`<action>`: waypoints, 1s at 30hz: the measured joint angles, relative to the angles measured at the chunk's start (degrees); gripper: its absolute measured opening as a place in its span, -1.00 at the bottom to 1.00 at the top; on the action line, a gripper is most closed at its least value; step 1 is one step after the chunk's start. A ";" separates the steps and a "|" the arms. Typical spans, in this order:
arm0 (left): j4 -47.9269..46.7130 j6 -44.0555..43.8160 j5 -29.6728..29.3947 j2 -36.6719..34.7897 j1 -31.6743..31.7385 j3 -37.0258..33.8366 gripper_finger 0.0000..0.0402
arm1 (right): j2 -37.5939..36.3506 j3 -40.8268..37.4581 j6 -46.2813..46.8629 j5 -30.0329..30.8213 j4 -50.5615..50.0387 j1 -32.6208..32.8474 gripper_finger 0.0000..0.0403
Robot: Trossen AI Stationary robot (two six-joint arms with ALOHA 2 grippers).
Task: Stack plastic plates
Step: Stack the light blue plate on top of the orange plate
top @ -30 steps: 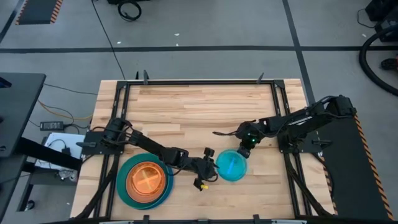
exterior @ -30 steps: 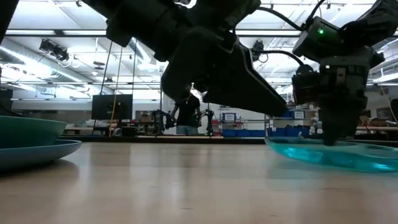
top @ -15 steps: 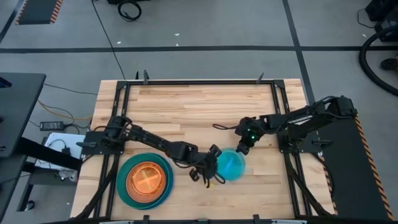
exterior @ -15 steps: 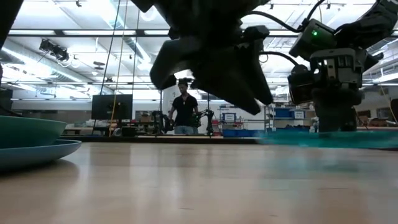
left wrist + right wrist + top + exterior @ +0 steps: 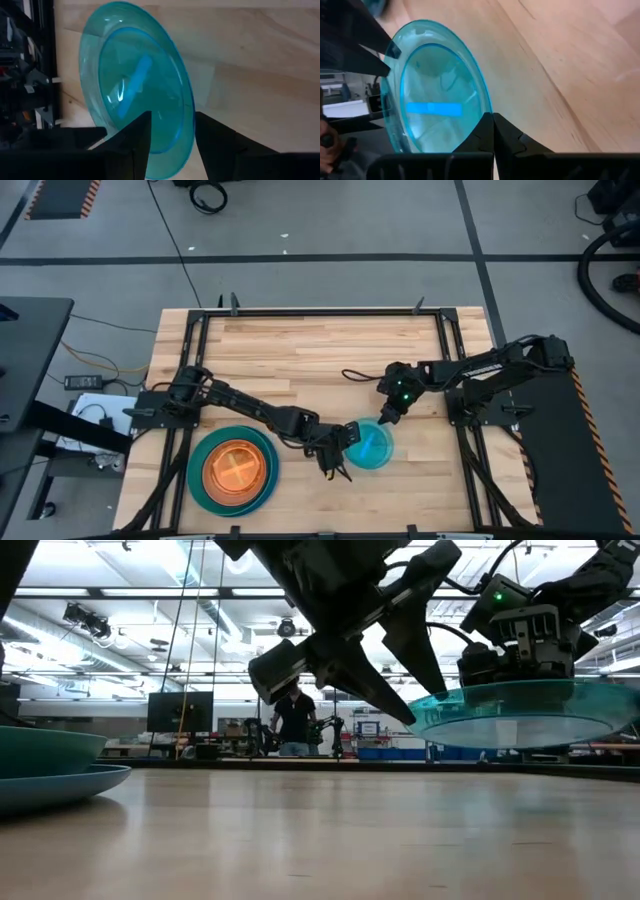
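The cyan plate [image 5: 371, 444] is held clear of the desk [image 5: 320, 350], as the low view shows, near the desk's 5 o'clock area. The right gripper [image 5: 385, 418] has its fingers pinched narrow on the plate's rim at 1 o'clock. The left gripper [image 5: 340, 452] is at the plate's 8 o'clock edge, fingers part open, straddling the rim. The stack of plates [image 5: 235, 470], orange on top, sits at the desk's 7 o'clock corner.
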 joint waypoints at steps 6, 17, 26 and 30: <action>0.28 0.04 0.36 0.00 0.19 0.00 -0.34 | 0.00 0.00 0.62 -1.33 2.15 -0.17 -0.99; 0.47 2.24 -0.05 0.00 0.41 0.00 -0.69 | -0.02 0.00 0.36 -3.20 2.70 -0.39 -0.97; 0.32 2.26 0.47 0.00 0.41 0.00 -0.78 | -0.02 0.00 1.71 -6.43 8.11 -0.73 -0.60; 0.35 2.18 0.36 0.00 0.52 0.00 -0.78 | -0.02 0.00 1.77 -9.58 7.65 -2.42 -0.37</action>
